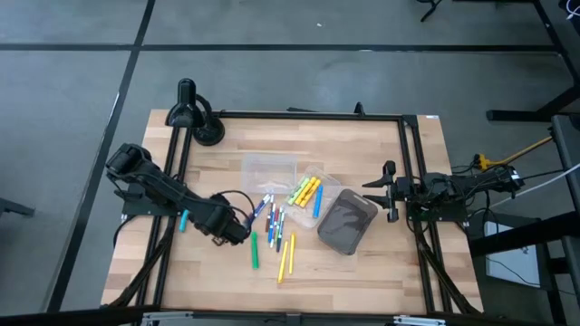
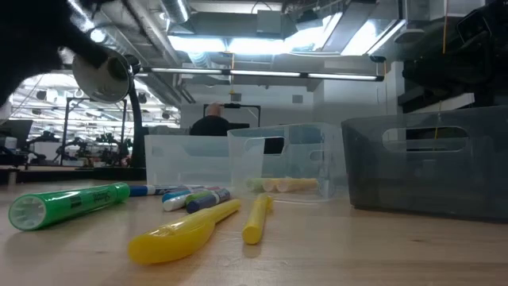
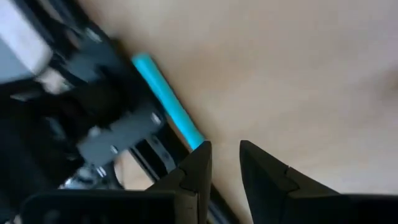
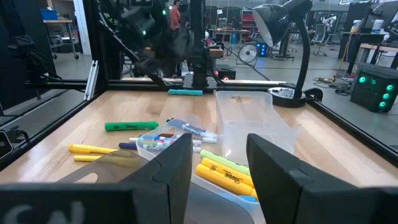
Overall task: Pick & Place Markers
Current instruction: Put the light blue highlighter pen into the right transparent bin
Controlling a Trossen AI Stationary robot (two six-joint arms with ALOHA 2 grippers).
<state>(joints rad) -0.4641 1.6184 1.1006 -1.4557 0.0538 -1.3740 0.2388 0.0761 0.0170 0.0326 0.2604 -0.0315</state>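
High view shows your left end effector [image 1: 237, 231] near the desk's [image 1: 362, 263] left edge, fingers narrow, holding nothing, beside a teal marker [image 3: 168, 109]. Other markers [image 1: 276, 226] lie mid-desk. Right end effector [image 1: 391, 192] waits wide by the right edge.

Markers [image 1: 273, 226] loose mid-table, more in a tray [image 1: 313, 195] beside them, bin [image 1: 347, 222] right of the tray

Overhead cam down; low cam level; both show markers [image 1: 304, 192].
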